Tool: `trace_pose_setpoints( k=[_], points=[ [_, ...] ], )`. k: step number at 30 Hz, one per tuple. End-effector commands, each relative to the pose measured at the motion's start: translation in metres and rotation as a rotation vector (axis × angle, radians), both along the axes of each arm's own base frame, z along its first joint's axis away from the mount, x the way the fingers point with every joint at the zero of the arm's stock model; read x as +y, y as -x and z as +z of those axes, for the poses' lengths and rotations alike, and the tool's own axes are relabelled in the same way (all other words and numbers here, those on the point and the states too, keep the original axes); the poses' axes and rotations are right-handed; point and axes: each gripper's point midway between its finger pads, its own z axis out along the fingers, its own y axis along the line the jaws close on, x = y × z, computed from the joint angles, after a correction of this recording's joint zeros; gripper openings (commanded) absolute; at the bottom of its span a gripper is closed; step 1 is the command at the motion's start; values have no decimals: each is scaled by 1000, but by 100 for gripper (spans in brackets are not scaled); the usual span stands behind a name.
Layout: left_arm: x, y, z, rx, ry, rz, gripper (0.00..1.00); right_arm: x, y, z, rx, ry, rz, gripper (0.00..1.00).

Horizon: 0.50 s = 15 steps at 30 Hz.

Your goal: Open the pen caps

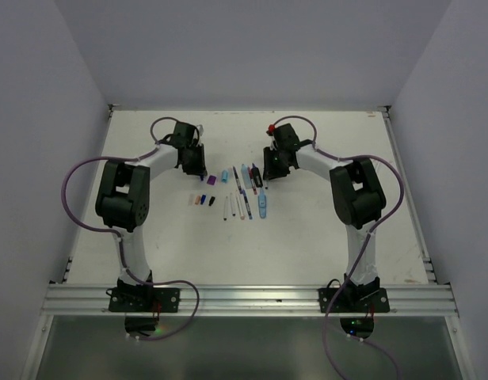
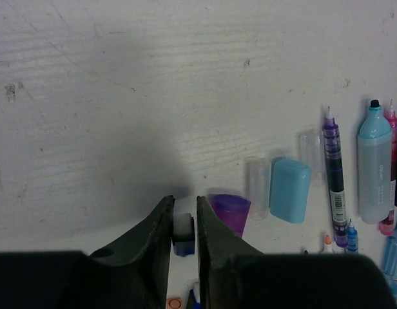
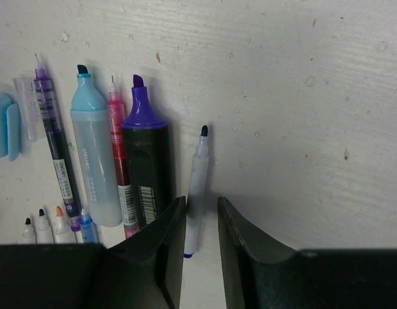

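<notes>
white table (image 1: 307,237), pale lilac walls (image 1: 252,47)

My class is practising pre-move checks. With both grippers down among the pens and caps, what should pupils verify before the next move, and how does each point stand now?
1. Tip bare on the thin pen: ok.
2. Jaws of the right gripper loose around it: ok, a gap shows on one side.
3. Grip of the left gripper off the small cap: cannot tell, the cap fills the gap.
4. That cap beside the purple cap, not over it: ok.
5. Tips bare on the light-blue highlighter and purple-tipped highlighter: ok.
</notes>
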Motion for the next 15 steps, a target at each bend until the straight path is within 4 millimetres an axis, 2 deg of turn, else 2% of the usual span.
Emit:
trace_pose_setpoints(
  k=[1, 6, 8, 10, 11, 12, 13, 14, 15],
  points=[
    [-4, -4, 6, -14, 21, -25, 24, 3, -12, 18, -52, -13, -4, 31],
    [-3, -4, 10, -21, 21, -14, 32, 1, -15, 36, -87, -18, -27, 39],
    [-1, -4, 14, -28, 14, -7, 34, -5, -16, 53, -118, -11, -48, 42],
    [2, -6, 22, -45, 5, 7, 35, -23, -17, 63, -151, 35, -114, 46],
    [3, -6, 27, -53, 4, 18, 36, -30, -18, 83, -198, 37, -144, 48],
    [4, -6, 38, -78, 7, 27, 36, -48, -23, 90, -244, 86, -205, 50],
    [7, -7, 45, -94, -4, 44, 37, -59, -19, 89, -249, 112, -237, 54],
    [8, -8, 53, -110, -1, 64, 38, -69, -19, 106, -286, 117, -272, 55],
    [10, -7, 69, -144, 3, 74, 38, -87, -20, 109, -296, 146, -323, 57]
  ],
)
